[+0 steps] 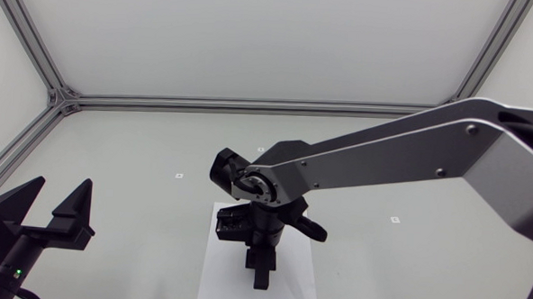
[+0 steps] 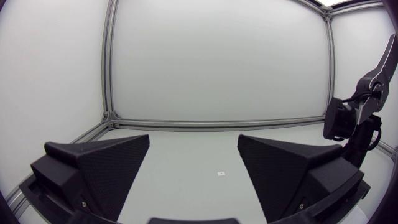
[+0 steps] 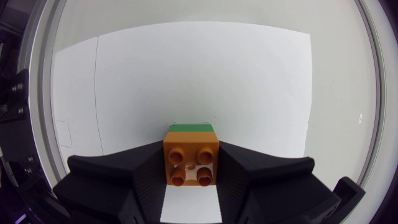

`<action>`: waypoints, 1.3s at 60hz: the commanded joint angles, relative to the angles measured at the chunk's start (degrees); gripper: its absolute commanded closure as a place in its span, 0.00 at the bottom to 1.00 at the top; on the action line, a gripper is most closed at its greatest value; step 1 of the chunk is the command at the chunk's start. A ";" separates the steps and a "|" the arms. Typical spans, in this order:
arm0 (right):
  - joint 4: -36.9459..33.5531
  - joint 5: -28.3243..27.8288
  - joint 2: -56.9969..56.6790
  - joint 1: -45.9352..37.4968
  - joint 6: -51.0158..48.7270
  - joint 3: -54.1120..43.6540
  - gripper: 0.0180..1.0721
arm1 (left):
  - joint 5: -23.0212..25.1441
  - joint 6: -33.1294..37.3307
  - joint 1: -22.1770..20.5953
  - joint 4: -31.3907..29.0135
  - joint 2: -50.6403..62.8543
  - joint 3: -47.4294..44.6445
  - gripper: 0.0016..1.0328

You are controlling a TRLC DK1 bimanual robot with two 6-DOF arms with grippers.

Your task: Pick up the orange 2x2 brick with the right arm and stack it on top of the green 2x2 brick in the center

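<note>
In the right wrist view an orange 2x2 brick [image 3: 191, 163] sits studs-up between the two black fingers of my right gripper [image 3: 191, 177], which is shut on it. A thin strip of the green brick [image 3: 191, 127] shows just past the orange brick's far edge, directly under it; I cannot tell whether the two are pressed together. From above, the right gripper [image 1: 259, 274] points straight down over a white sheet [image 1: 218, 278] and hides both bricks. My left gripper [image 1: 59, 203] stands open and empty at the near left, far from the bricks.
The white sheet [image 3: 186, 81] lies on the pale table under the right gripper. Small marks dot the table [image 1: 179, 175] [image 1: 394, 218]. An aluminium frame [image 1: 61, 97] runs along the table's back and sides. My right arm [image 2: 351, 121] shows to the right of the left gripper [image 2: 193, 171].
</note>
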 commanded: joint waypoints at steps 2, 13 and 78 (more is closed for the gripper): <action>-0.96 0.04 1.44 -0.33 -1.32 -1.19 0.69 | 0.23 0.73 0.22 -0.87 -0.45 -2.35 0.04; -0.96 0.04 1.53 -0.33 -1.50 -1.46 0.69 | 0.23 0.73 0.22 -0.78 -0.45 -2.35 0.04; -4.04 -0.49 -8.31 -0.16 2.28 -1.54 0.05 | 0.23 0.73 0.22 -0.78 -0.45 -2.35 0.04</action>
